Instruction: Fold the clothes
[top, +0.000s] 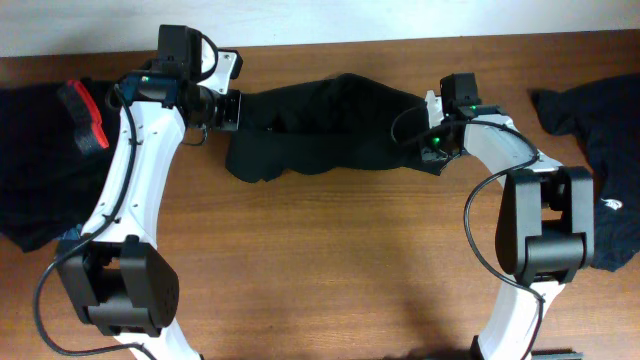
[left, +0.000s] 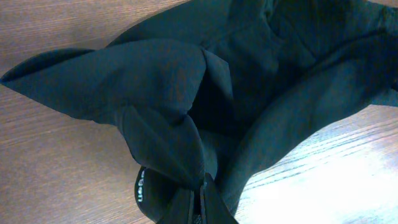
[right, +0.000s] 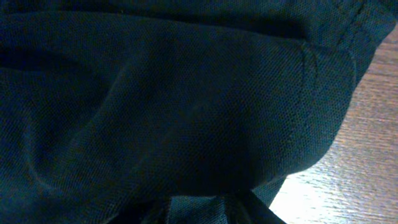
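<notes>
Left gripper (top: 232, 108) is clamped tight on the shirt's (top: 320, 125) left end. Right gripper (top: 428, 125), at its right end, is buried in cloth (jaws unreadable). The shirt sags bunched between them, so an uneven pull could slip a hem.

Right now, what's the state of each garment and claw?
middle black shirt: bunched, unfolded, strung between both claws.
left black shirt: crumpled heap, red-orange band showing.
right black shirt: lying loose, unfolded.
left claw: shut on middle black shirt.
right claw: at that shirt's right end, fingers buried in cloth, grip unclear.
</notes>
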